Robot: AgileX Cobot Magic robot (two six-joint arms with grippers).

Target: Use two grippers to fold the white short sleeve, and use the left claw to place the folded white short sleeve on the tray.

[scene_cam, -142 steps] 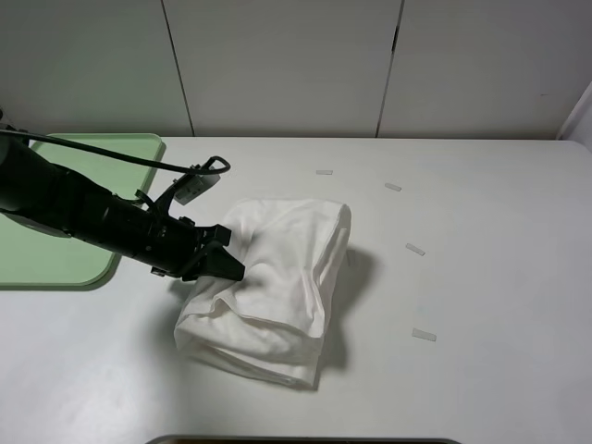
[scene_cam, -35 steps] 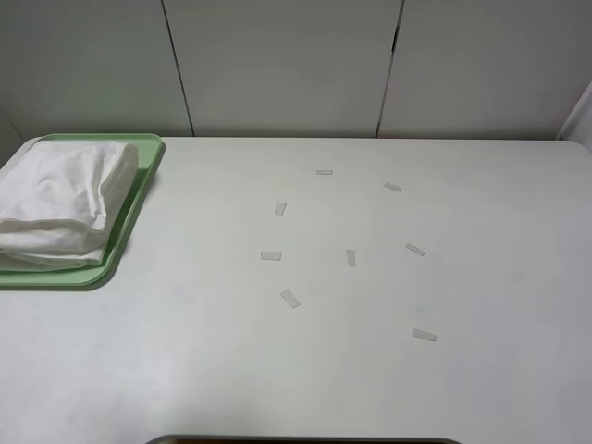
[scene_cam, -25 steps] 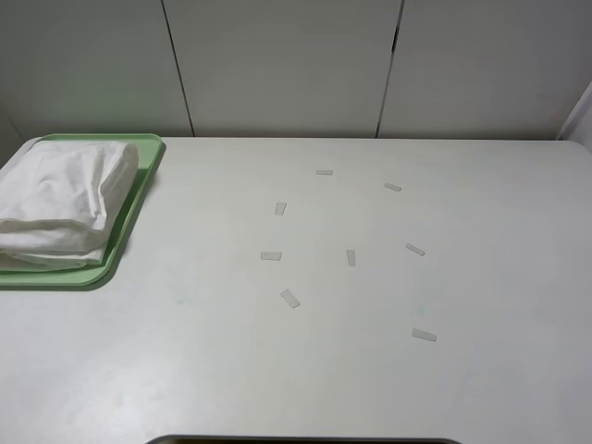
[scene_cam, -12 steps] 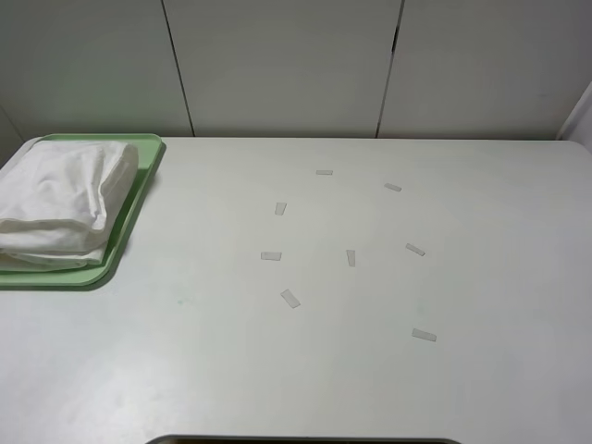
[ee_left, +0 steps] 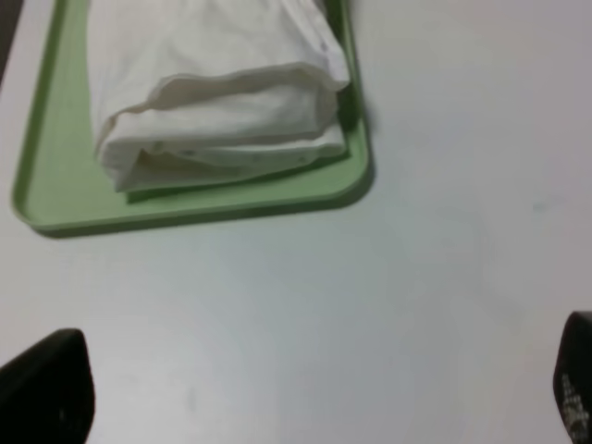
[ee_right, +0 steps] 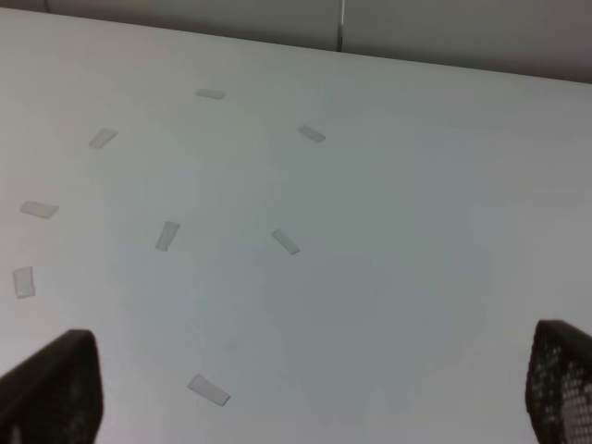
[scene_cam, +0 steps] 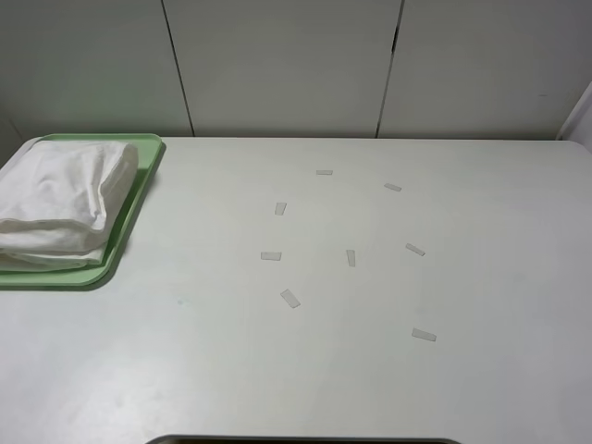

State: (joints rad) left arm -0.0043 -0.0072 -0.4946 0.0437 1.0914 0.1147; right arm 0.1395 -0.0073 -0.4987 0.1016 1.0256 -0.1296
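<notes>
Shirt folded and lying on the tray; both claws hang with nothing in them.

You have the white short sleeve lying as a folded bundle on the tray at the far left of the table, its thick folded edge facing right and its near edge lying just inside the tray's near rim. That looks like the placement the task asks for, so you can judge the job essentially done. Your left claw hangs over bare table just near of the tray, fingertips spread wide at the edges of its wrist view, gripping nothing and touching no cloth. Your right gripper is likewise spread and empty above the scattered tape strips mid-table, well apart from the shirt, out of the way.
</notes>
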